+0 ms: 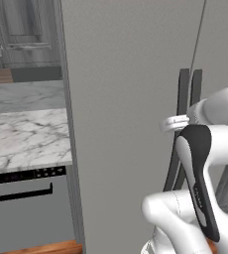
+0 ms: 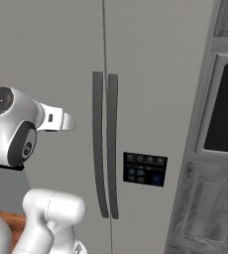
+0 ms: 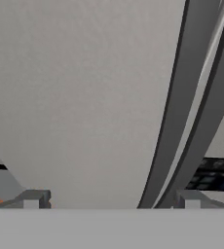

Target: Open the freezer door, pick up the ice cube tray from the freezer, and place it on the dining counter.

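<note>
The freezer door [image 1: 121, 124] [image 2: 46, 59] [image 3: 84, 97] is the left, matte grey one of two tall doors and stands closed. Its long dark bar handle [image 1: 183, 99] [image 2: 97, 149] [image 3: 175, 126] runs along the door's right edge, beside the twin handle [image 2: 112, 149] of the neighbouring door. My gripper [image 3: 111, 199] is open, close in front of the freezer door, its jaws spread wide with nothing between them; the handle rises just inside the right fingertip [image 3: 189, 198]. The ice cube tray is hidden behind the closed door. The dining counter is out of view.
Left of the freezer is a narrow marble worktop [image 1: 27, 134] above a grey dishwasher front [image 1: 27, 208]. The right door carries a dark control panel [image 2: 144, 168]. Further right stands a built-in oven [image 2: 225, 109] in grey cabinetry.
</note>
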You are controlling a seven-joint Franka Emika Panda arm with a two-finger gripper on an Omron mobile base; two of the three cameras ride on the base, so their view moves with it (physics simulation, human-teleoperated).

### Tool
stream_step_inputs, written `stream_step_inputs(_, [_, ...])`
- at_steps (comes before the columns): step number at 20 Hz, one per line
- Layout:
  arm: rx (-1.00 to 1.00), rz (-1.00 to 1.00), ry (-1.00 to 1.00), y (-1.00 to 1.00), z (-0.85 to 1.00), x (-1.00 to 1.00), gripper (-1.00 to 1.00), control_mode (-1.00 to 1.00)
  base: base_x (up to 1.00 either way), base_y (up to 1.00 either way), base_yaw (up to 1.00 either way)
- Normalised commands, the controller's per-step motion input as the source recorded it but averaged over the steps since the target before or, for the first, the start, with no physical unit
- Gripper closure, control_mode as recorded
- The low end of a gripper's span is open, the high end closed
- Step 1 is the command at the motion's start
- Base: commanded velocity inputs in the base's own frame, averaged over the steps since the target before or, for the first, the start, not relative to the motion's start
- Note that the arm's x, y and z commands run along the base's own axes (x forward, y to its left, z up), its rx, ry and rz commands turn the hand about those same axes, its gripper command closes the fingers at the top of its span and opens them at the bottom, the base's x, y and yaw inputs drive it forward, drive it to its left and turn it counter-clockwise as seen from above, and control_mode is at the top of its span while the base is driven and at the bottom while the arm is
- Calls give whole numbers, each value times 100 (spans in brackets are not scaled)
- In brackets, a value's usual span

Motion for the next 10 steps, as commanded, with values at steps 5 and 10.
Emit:
stream_step_inputs(5, [0,0,-9,0,1,0,-100,-100,0,0,0])
stream_step_inputs(10, [0,0,-3,0,11,-13,-100,-100,0,0,0])
